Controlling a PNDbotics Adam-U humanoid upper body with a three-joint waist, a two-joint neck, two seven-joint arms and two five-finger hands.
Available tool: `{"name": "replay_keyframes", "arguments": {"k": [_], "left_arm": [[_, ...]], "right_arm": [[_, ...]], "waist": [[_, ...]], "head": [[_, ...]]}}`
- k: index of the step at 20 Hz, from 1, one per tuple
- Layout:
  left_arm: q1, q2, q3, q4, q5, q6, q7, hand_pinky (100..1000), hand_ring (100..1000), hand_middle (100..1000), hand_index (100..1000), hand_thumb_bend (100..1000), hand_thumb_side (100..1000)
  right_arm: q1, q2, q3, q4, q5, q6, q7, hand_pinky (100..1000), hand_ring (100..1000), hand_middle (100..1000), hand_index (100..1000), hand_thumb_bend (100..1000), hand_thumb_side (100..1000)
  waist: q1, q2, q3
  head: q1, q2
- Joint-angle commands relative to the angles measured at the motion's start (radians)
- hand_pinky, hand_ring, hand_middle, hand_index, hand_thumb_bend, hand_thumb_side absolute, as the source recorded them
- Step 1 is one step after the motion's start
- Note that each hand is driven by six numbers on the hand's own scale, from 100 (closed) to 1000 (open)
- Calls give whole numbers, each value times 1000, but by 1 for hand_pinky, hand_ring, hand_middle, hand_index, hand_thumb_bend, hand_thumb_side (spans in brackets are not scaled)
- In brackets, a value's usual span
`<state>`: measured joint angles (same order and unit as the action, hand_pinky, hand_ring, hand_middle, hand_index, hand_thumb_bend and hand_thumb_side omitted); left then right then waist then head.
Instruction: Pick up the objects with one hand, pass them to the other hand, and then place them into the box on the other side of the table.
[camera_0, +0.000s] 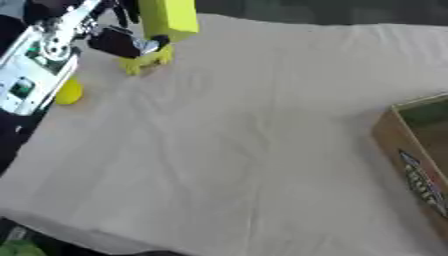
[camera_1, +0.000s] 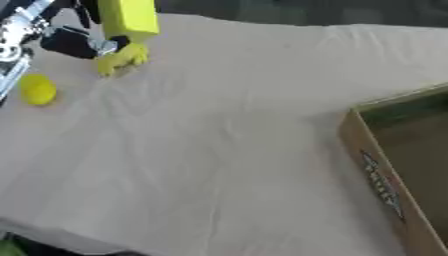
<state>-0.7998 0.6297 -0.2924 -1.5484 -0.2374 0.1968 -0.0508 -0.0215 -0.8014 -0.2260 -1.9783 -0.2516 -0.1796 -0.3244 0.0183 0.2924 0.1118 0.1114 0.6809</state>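
My left arm (camera_0: 39, 60) comes in from the upper left. Its black left hand (camera_0: 115, 41) is against a tall yellow-green box (camera_0: 168, 17) at the table's far left, with dark fingers on the box's left side and the thumb at its lower edge. A small lumpy yellow object (camera_0: 144, 62) lies on the cloth just under the box and hand. A round yellow fruit (camera_1: 38, 89) sits apart, nearer the left edge. The open cardboard box (camera_1: 385, 175) stands at the right edge. My right hand shows in neither view.
A beige wrinkled cloth (camera_0: 227, 150) covers the table between the left-side objects and the cardboard box. The table's front edge runs along the lower left, with something green (camera_0: 17, 248) below it.
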Motion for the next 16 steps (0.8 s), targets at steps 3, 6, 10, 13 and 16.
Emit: {"name": "replay_keyframes", "arguments": {"k": [3, 6, 10, 13, 16], "left_arm": [[2, -90, -22, -52, 16, 20, 62, 412, 453, 418, 488, 374, 100], [16, -162, -23, -45, 5, 13, 92, 406, 447, 413, 484, 355, 100], [36, -255, -21, -1, -57, -2, 143, 402, 445, 411, 481, 350, 100], [45, -313, -21, 36, -132, -23, 175, 399, 444, 411, 481, 346, 100], [57, -366, -25, 64, -202, -57, 199, 398, 444, 411, 481, 339, 100]], "right_arm": [[-30, -68, 17, -22, 2, -1, 39, 997, 900, 1000, 1000, 100, 477], [-40, -82, 27, -22, 8, 2, 57, 993, 901, 1000, 1000, 100, 470], [-61, -123, 59, -22, 54, 12, 110, 978, 906, 999, 996, 100, 429], [-91, -177, 104, -22, 151, 23, 163, 963, 909, 987, 966, 100, 326], [-147, -235, 182, -22, 283, 24, 228, 950, 916, 973, 931, 100, 162]], "waist": [[-8, -27, 5], [-14, -28, 5], [-21, -32, 1], [-26, -35, -2], [-30, -37, -3]], "head": [[-49, -16], [-72, -25], [-76, -32], [-77, -34], [-88, -36]]}}
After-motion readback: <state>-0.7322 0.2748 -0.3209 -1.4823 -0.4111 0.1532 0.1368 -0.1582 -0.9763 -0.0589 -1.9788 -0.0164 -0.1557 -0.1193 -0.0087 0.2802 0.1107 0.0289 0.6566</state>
